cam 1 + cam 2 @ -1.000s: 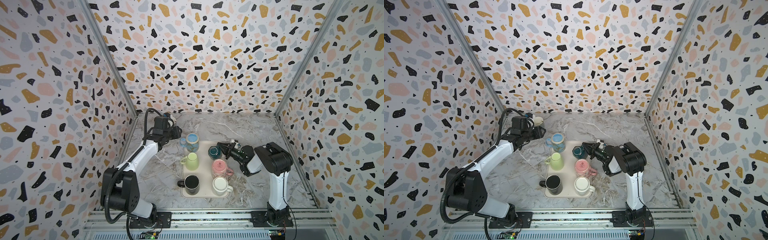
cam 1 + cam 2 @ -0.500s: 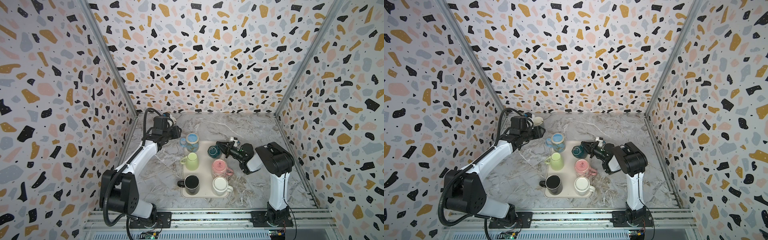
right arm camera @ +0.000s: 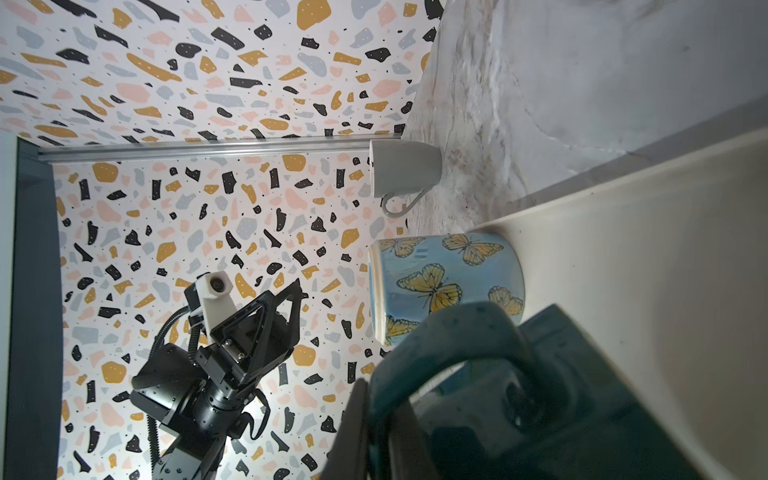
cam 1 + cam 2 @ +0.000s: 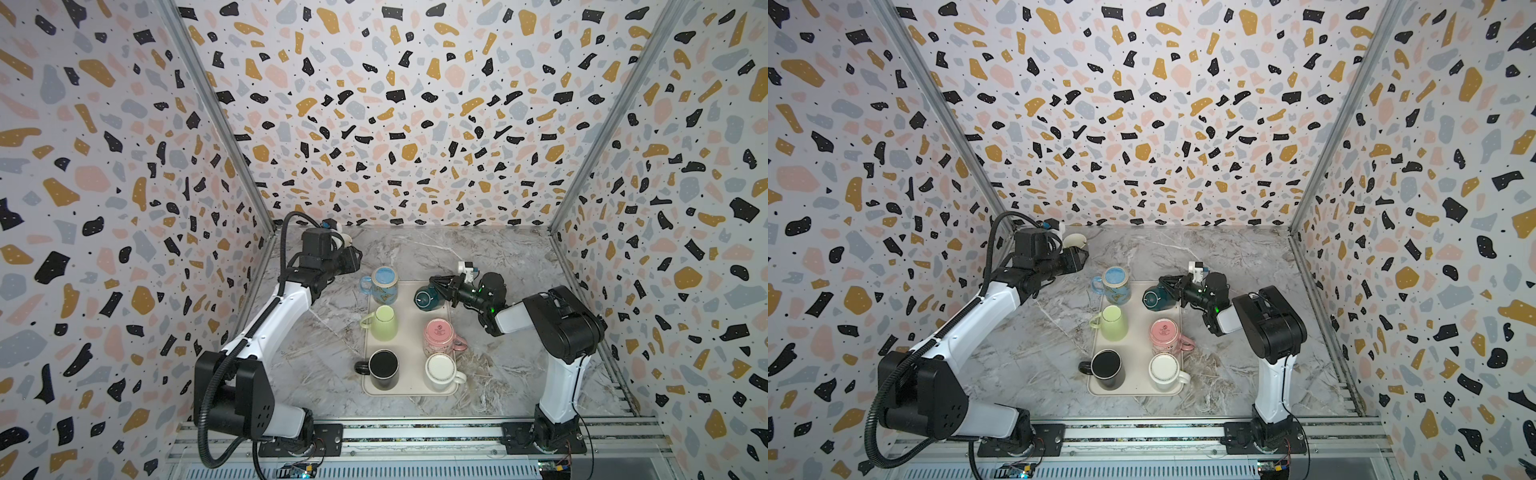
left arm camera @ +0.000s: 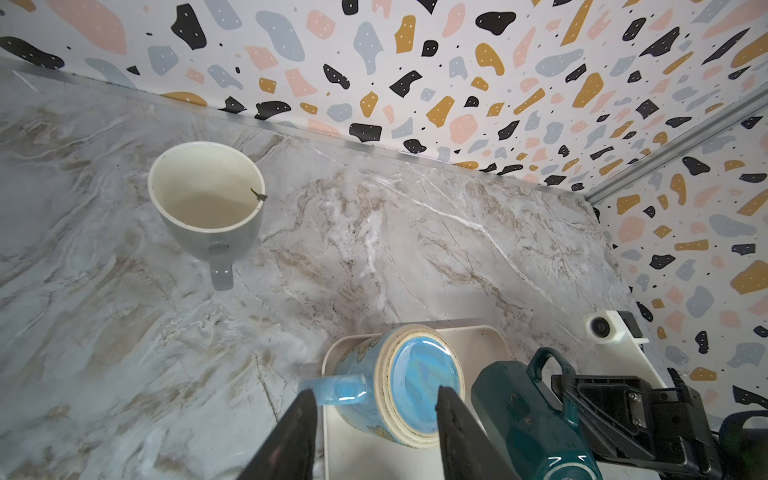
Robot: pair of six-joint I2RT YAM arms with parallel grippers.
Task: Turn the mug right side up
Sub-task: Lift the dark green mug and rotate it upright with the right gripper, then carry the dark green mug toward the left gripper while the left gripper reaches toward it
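Teal mug (image 4: pixel 428 298): far right corner of the tray (image 4: pixel 409 332), lying on its side, base towards the front of the tray. Can't tell if it touches the tray.
Right gripper (image 4: pixel 441 288): clamped on the teal mug's handle.
Left gripper (image 5: pixel 376 397): jaws partly apart, empty, in the air left of the blue mug.
Done: teal mug about half-turned, by my read. The grey mug (image 5: pixel 206 187) stands mouth-up on the table.
To do: finish the turn, set the mug down mouth-up, release.

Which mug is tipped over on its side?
The dark teal mug in the right gripper, tilted sideways; the other mugs stand vertical.
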